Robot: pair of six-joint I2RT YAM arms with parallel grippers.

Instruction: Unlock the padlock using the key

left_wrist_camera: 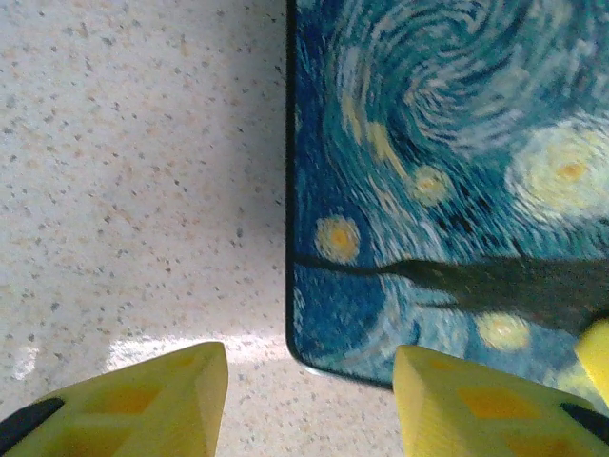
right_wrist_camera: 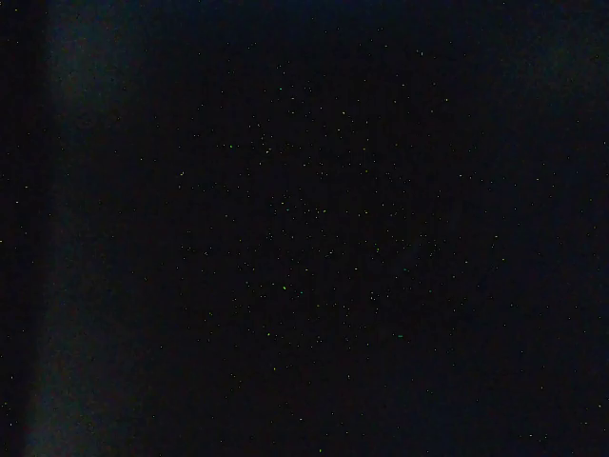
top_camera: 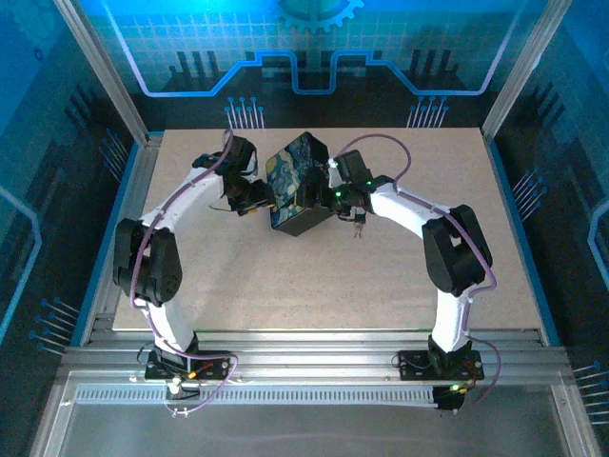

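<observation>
1. At the left gripper (left_wrist_camera: 309,371): jaws parted roughly halfway, clenched on nothing that can be seen.
2. From the left wrist: one yellow finger (left_wrist_camera: 152,400) over the bare speckled table (left_wrist_camera: 124,143), the other finger (left_wrist_camera: 476,405) over the painted lid of the box (left_wrist_camera: 428,143), with the lid's rounded near corner in the gap between them.
3. Cannot tell whether either finger actually touches the box.
4. From above: same gripper at the box's left side, with the box askew near the middle of the table, between the two arms.
5. At the right gripper (top_camera: 335,196): close against the box's right edge in the top view. Too small there, and too dark from the right wrist, to tell whether the wide-parted jaws are holding anything.
6. Just beside the box's right side, under the right wrist: a small dark bit (top_camera: 357,226) against the table, possibly the padlock or the key. Too small to tell which.
7. At the right edge of the left wrist view: a further yellow scrap (left_wrist_camera: 597,347) over the lid, just below a dark band (left_wrist_camera: 476,281) crossing the painting. Cannot tell whose it is.
</observation>
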